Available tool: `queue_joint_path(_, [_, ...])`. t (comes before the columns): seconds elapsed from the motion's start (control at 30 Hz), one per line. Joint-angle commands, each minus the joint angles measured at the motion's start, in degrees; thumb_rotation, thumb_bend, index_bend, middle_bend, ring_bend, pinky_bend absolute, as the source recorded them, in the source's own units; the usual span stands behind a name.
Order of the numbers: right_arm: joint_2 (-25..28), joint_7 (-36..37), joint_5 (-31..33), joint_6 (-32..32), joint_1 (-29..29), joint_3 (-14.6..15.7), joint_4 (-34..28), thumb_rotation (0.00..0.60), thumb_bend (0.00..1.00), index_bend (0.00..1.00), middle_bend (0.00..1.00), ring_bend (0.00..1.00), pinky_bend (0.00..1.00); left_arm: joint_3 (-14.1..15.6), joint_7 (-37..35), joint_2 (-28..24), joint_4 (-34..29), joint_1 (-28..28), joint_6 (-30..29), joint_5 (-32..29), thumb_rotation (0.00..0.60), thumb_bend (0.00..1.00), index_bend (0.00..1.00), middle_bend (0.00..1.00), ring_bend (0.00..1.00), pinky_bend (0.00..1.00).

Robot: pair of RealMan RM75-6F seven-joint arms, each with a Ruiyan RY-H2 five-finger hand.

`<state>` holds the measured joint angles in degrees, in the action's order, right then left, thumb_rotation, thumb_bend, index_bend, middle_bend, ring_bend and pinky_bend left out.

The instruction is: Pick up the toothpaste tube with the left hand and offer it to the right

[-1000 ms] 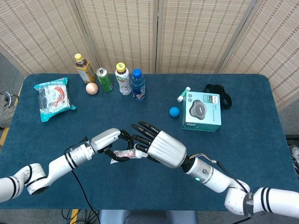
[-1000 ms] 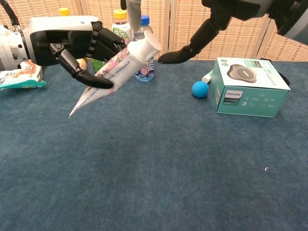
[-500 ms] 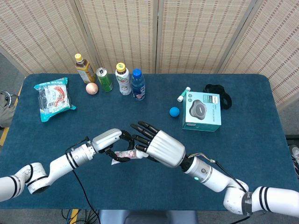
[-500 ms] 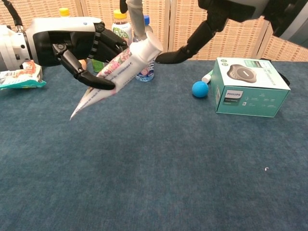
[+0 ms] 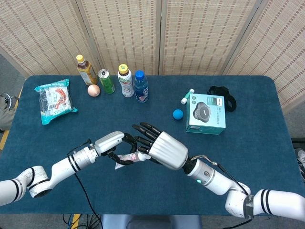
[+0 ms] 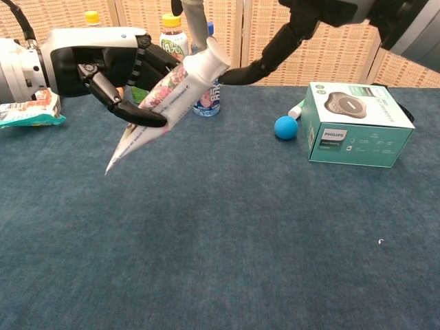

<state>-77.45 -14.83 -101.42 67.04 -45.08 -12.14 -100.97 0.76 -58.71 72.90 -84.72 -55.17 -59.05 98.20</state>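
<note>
The left hand (image 6: 103, 65) clamps the toothpaste tube (image 6: 165, 103) above the table (image 6: 227, 234), cap end tilted up toward the right hand (image 5: 159, 148), whose fingers are spread apart beside it.

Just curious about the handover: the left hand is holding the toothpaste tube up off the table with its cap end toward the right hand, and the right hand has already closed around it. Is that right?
Not quite. The right hand has not closed on the toothpaste tube; the chest view shows its fingers spread apart by the cap. The rest holds: the left hand holds the tube off the table, cap toward the right hand.
</note>
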Motion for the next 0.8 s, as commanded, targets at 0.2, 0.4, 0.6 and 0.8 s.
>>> queue_joint_path(0.2, [-1.3, 0.0, 0.1, 1.8, 0.1, -0.2, 1.0, 0.600, 0.12, 0.68, 0.39, 0.09, 0.16, 0.4, -2.0, 0.3, 0.7, -0.2, -0.3, 0.2, 0.600, 0.34, 0.64, 0.67, 0.43, 0.31])
queue_joint_path(0.4, [-2.2, -0.3, 0.3, 2.9, 0.2, -0.1, 1.7, 0.600, 0.12, 0.69, 0.39, 0.09, 0.16, 0.4, -2.8, 0.5, 1.0, -0.4, -0.5, 0.2, 0.600, 0.34, 0.65, 0.67, 0.43, 0.31])
queue_joint_path(0.6, [-3.4, -0.7, 0.0, 4.3, 0.2, -0.4, 2.4, 0.600, 0.12, 0.69, 0.39, 0.09, 0.16, 0.6, -5.7, 0.3, 1.0, -0.7, -0.9, 0.3, 0.600, 0.34, 0.65, 0.67, 0.43, 0.31])
queue_joint_path(0.8, [-4.9, -1.7, 0.0, 6.1, 0.5, -0.8, 3.2, 0.600, 0.17, 0.69, 0.39, 0.09, 0.16, 0.8, -10.4, -0.3, 1.3, -1.0, -1.3, 0.5, 0.600, 0.34, 0.65, 0.68, 0.44, 0.32])
